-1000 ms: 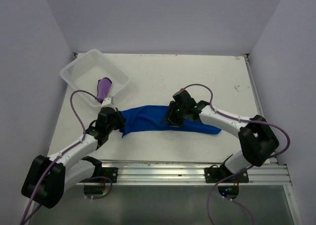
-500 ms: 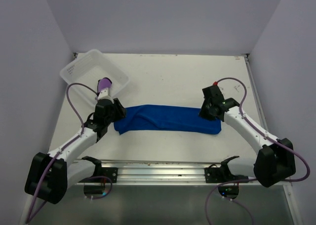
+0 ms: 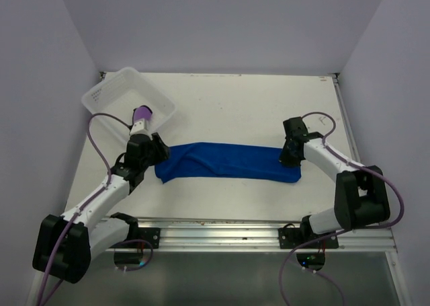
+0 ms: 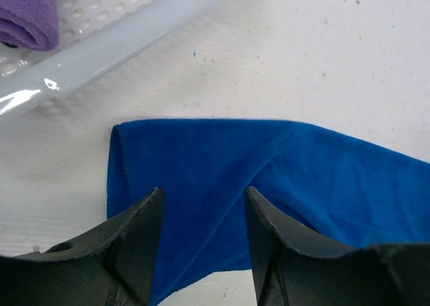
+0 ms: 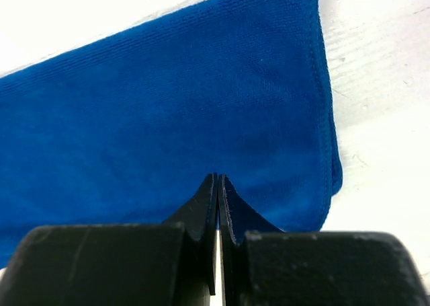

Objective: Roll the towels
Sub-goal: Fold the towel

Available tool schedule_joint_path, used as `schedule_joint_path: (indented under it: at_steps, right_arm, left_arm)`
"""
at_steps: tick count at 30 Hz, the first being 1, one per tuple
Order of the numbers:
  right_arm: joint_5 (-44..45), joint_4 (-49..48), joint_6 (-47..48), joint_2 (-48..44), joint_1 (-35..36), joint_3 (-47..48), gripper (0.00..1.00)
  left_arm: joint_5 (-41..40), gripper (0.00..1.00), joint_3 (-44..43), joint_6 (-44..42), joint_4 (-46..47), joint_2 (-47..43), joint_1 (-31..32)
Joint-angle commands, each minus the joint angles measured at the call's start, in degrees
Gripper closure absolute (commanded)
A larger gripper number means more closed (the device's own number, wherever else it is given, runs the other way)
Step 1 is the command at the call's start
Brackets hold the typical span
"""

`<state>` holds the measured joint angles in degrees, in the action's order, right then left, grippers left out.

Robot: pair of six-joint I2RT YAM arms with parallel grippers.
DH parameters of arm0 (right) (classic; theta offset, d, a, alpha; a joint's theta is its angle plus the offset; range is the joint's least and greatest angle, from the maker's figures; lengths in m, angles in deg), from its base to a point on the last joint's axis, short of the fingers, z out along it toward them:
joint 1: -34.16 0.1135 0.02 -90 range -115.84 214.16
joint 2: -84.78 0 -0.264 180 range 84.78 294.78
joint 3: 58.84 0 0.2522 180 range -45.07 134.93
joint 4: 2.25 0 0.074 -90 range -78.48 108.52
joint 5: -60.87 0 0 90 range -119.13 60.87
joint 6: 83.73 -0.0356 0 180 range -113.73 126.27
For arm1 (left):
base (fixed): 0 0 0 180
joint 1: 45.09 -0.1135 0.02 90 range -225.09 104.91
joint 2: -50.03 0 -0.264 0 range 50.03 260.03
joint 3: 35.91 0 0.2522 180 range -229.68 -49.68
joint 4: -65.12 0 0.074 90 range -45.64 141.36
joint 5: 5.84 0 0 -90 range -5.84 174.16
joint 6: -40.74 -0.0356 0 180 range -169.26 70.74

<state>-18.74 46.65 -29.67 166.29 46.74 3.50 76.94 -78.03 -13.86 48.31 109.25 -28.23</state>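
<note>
Right elbow has swung inward; only the wrist view shows its tool [image 5: 218, 179] pinched closed over the blue towel's [image 3: 228, 161] right end on the counter [image 3: 235, 104]. Left tool [image 4: 203, 197] gapes above the left end; purple towel [image 4: 27, 10] lies in the basket [image 4: 134, 30].

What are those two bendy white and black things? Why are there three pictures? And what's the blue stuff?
Those are two robot arms, a left arm and a right arm, bolted to the near edge of a white table. Each ends in a gripper, which is two fingers that can pinch.

The big picture comes from a camera above and behind the arms. The other two come from small cameras on the wrists, so you see each arm's own fingers up close.

The blue stuff is a blue towel, lying on the table in a long strip. A purple towel, which looks rolled up, sits in a white plastic basket at the far left.

The left gripper is open over the blue towel's left end. The right gripper is shut at its right end. I cannot tell whether it pinches any cloth.
</note>
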Motion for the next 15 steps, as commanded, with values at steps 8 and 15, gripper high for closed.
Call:
schedule_joint_path:
  at_steps: [8,15]
  right_arm:
    - [-2.30,-6.22,2.72,8.22,-3.78,1.08,1.00]
    - [-3.54,-7.01,5.53,10.33,-10.19,1.95,1.00]
  left_arm:
    - [4.94,0.46,6.04,4.15,4.46,0.54,-0.51]
    - [3.71,0.46,3.84,3.54,5.51,3.79,-0.51]
